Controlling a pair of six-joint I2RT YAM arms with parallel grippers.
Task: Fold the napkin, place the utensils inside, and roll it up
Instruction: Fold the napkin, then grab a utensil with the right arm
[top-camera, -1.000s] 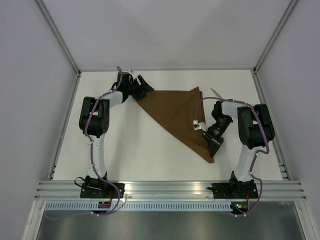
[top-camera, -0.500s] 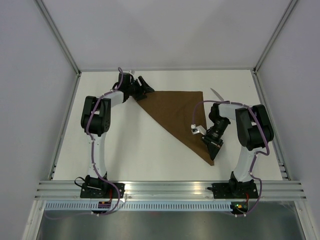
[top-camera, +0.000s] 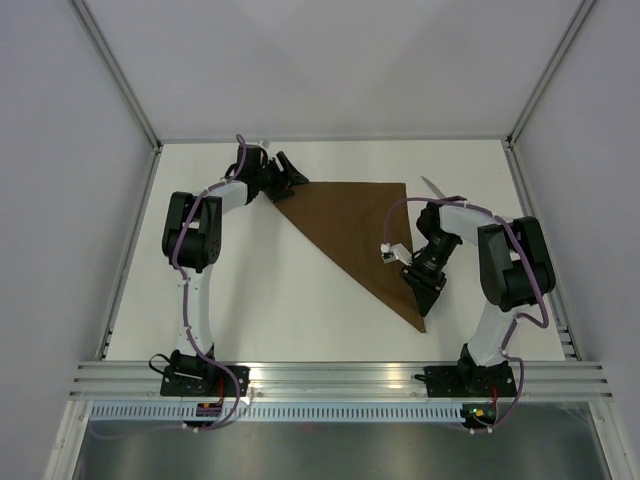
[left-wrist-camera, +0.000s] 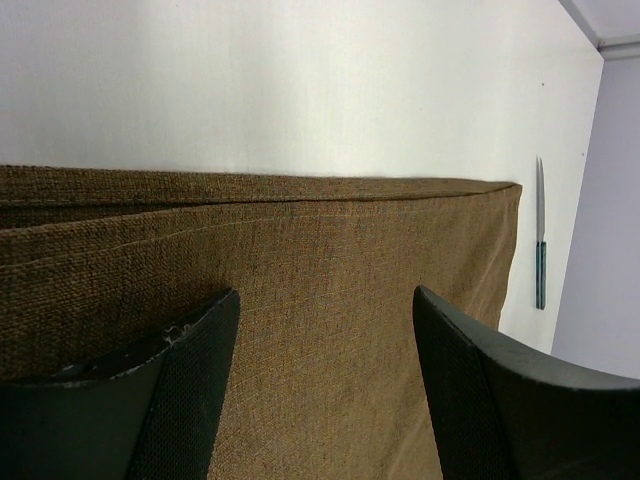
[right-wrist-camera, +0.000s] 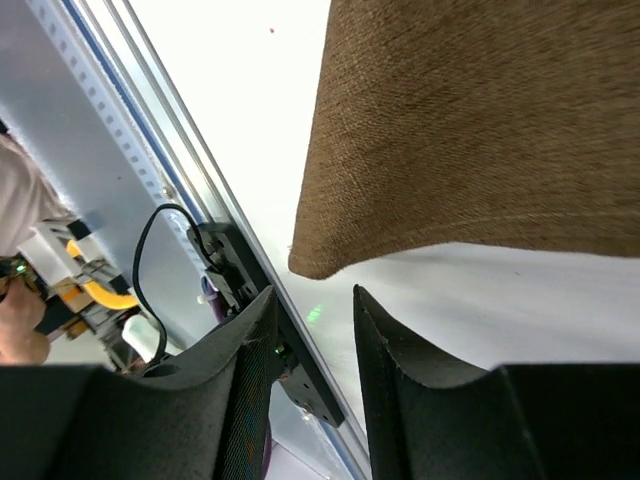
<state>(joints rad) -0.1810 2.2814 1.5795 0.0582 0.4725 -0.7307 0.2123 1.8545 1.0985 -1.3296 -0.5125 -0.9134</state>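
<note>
At the top view's centre lay the napkin (top-camera: 355, 225), a folded triangle, the left gripper (top-camera: 290, 171) spread wide at its upper-left corner, the right gripper (top-camera: 424, 297) (fingers slightly parted) over its lower tip, one utensil (top-camera: 432, 186) upper right.

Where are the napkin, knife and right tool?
napkin (top-camera: 355, 230), top view, centre of the folded triangle.
knife (left-wrist-camera: 540, 238), left wrist view, mid-length, where blade meets teal handle.
right tool (right-wrist-camera: 313, 300), right wrist view, midway between its fingertips.
</note>
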